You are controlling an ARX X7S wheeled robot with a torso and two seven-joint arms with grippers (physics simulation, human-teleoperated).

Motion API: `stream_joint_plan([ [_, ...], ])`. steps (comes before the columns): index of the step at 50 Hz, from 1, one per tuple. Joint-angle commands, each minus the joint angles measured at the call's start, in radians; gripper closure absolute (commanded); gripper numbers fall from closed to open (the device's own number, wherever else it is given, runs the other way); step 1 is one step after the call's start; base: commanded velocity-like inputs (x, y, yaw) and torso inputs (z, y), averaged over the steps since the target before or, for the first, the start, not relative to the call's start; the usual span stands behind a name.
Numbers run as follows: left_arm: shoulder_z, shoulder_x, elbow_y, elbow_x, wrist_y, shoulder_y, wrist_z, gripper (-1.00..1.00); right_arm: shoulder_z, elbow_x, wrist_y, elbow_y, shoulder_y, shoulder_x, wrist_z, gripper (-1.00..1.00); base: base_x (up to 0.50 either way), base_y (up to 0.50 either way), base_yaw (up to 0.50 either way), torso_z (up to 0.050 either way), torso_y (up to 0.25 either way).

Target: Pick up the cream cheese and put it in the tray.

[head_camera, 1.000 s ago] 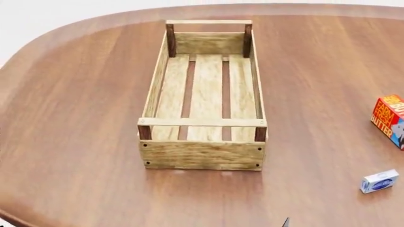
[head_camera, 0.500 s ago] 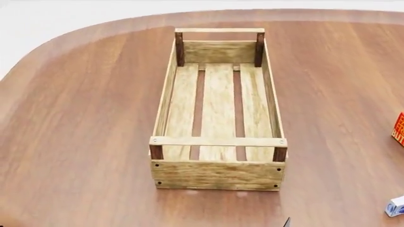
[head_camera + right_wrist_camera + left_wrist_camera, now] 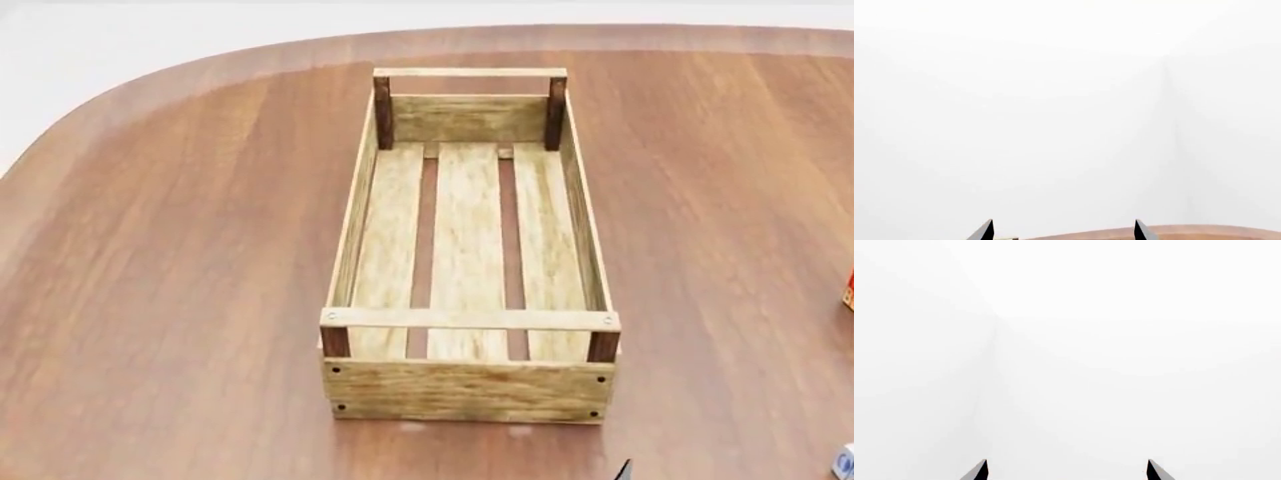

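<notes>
Tray (image 3: 470,390) sits mid-table, long axis running away from the robot, slats bare, nothing inside. Cream cheese (image 3: 843,461) is only a white sliver at the head view's edge, well to the tray's right and nearer the robot than the tray's near end wall. Orange bit of a box (image 3: 849,290) also cut off at the edge, right of the tray and farther from the robot than the cheese.

Left gripper (image 3: 1066,471): two dark tips spread apart, nothing between, pointing at blank white. Right gripper (image 3: 1062,231): tips likewise spread and empty, with a strip of table (image 3: 1154,233) just past them. A dark point shows low in the head view near the tray's front right; can't tell which arm it belongs to.

Risks, as judgement:
- Target barely in head cam and in neither wrist cam, so the reach would be near-blind; could miss or shove it.
- Box is small and flat; fingers coming down off-centre may push it along the table instead of closing on it.
- Orange box is on the same side; wrong-object grab possible.
- On the carry, low clearance could clip the tray's right wall or near rail.
</notes>
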Motion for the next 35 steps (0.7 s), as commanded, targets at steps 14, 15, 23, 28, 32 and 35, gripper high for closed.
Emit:
stream_joint_plan([
  [14, 0.011, -0.009, 0.001, 0.008, -0.001, -0.002, -0.020, -1.00, -0.012, 0.012, 0.014, -0.004, 0.004, 0.012, 0.011, -1.00, 0.08, 0.00, 0.00, 0.000, 0.000],
  [15, 0.012, -0.010, 0.000, 0.005, 0.000, -0.002, -0.020, -1.00, -0.013, 0.010, 0.013, -0.005, 0.003, 0.012, 0.012, -1.00, 0.10, 0.00, 0.00, 0.000, 0.000],
  [23, 0.015, -0.014, -0.001, 0.007, 0.002, -0.003, -0.026, -1.00, -0.018, 0.002, 0.010, -0.007, 0.000, 0.015, 0.018, -1.00, 0.11, 0.00, 0.00, 0.000, 0.000],
  [28, 0.017, -0.017, 0.000, 0.008, 0.003, -0.002, -0.029, -1.00, -0.020, 0.006, 0.010, -0.008, 0.000, 0.018, 0.020, -1.00, 0.13, 0.00, 0.00, 0.000, 0.000],
  [32, 0.019, -0.018, 0.001, 0.009, 0.001, -0.002, -0.032, -1.00, -0.022, 0.007, 0.010, -0.008, 0.000, 0.020, 0.022, -1.00, 0.14, 0.00, 0.00, 0.000, 0.000],
  [35, 0.022, -0.019, 0.000, 0.011, 0.000, -0.004, -0.033, -1.00, -0.023, 0.012, 0.012, -0.007, 0.002, 0.021, 0.023, -1.00, 0.15, 0.00, 0.00, 0.000, 0.000],
])
